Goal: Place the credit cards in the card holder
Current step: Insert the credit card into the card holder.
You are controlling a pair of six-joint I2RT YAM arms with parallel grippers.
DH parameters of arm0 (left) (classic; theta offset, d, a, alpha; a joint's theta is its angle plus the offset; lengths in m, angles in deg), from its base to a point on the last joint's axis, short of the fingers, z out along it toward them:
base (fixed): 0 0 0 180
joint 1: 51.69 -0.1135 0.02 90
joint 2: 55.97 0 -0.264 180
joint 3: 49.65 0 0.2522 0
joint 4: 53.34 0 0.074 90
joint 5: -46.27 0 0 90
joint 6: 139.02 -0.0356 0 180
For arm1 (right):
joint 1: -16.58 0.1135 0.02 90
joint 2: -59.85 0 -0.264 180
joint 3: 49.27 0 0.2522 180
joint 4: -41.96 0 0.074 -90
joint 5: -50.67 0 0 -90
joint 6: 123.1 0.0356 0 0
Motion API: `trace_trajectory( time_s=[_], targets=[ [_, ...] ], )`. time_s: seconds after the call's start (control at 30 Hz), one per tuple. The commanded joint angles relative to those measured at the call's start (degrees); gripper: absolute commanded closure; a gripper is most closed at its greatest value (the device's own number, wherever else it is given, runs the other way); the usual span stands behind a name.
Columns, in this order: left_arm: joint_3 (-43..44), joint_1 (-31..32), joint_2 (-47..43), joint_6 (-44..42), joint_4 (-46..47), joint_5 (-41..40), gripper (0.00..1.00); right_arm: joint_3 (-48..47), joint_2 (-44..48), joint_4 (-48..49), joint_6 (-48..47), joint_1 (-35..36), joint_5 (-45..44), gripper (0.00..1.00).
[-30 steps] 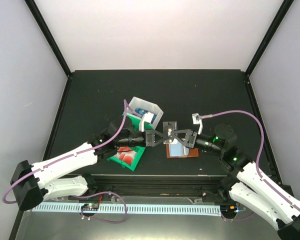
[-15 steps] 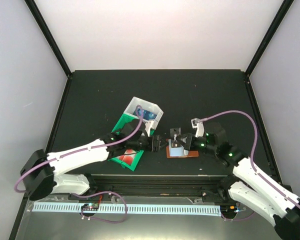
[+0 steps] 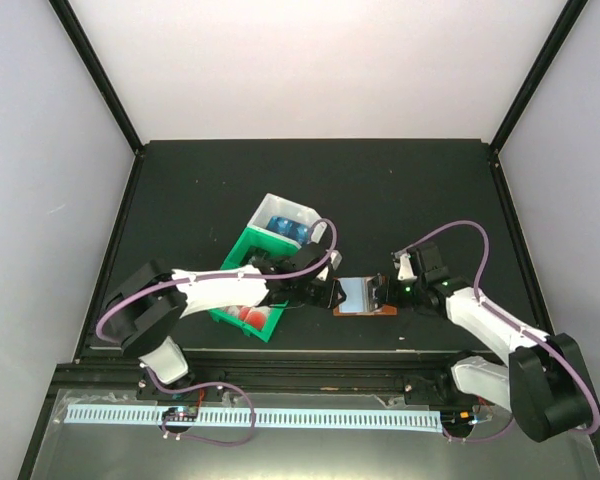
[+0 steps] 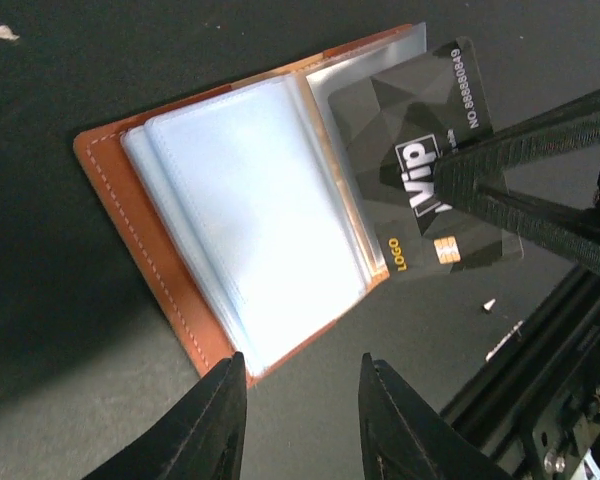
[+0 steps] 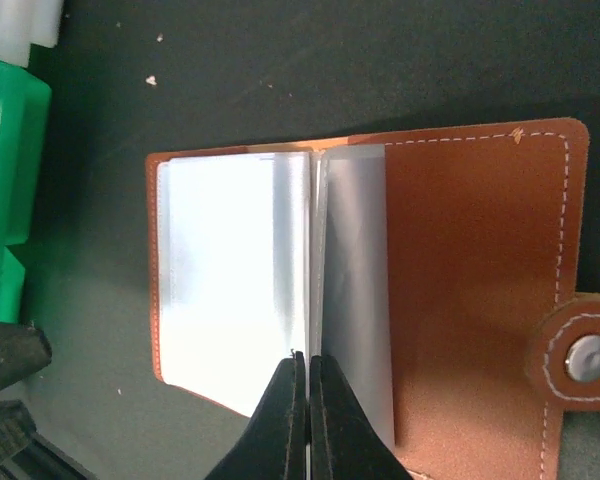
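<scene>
OK, step in hand: seating one card. The small brown leather folding card holder (image 4: 135, 240) lies open on the black tabletop (image 3: 400, 190), clear plastic sleeves up, near the green-and-white plastic tray (image 5: 5, 170). The right gripper (image 5: 307, 365) is clamped tight on the black plastic credit card (image 4: 400, 110); in its own wrist view the card hardly shows. The card's leading edge overlaps the sleeves by the fold and most of it stands up above the holder. Cannot tell if it is inside a sleeve yet. The left gripper (image 4: 302, 395) hangs just beside the holder's near edge, fingers apart, nothing between them.

To do it well, my read: hold the card low and in line with the sleeve mouth, and slide it along the sleeve, not down into the plastic. The sleeves look floppy and the holder light, so it will likely skid. The left gripper could pin the leather border. Release only once most of the card is covered.

Readable on the card: "Vip" in white, "NO 88880849", "LOGO" in gold beside a gold chip patch. No writing seen on the holder; the snap tab (image 5: 588, 357) has a plain metal stud. Red-and-white cards (image 3: 252, 314) and blue cards (image 3: 283, 226) sit in the tray, print too small to read.
</scene>
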Motion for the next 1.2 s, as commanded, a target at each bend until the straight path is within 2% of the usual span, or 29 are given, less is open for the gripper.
trace_trajectory(
  time_s=[0.0,0.47,1.17],
  targets=[
    [3.7,0.4,4.2,-2.1,0.9,-0.2,0.68,0.7,-2.4,3.5,-2.7,-1.1,2.8,0.99],
    [5.7,0.4,9.9,-2.2,-5.9,-4.4,0.68,3.0,-9.8,12.6,1.2,-2.6,9.5,0.99],
    [7.9,1.7,13.2,-4.6,-15.3,-14.5,0.84,2.4,-13.4,20.4,0.4,-2.7,15.3,0.99]
  ],
)
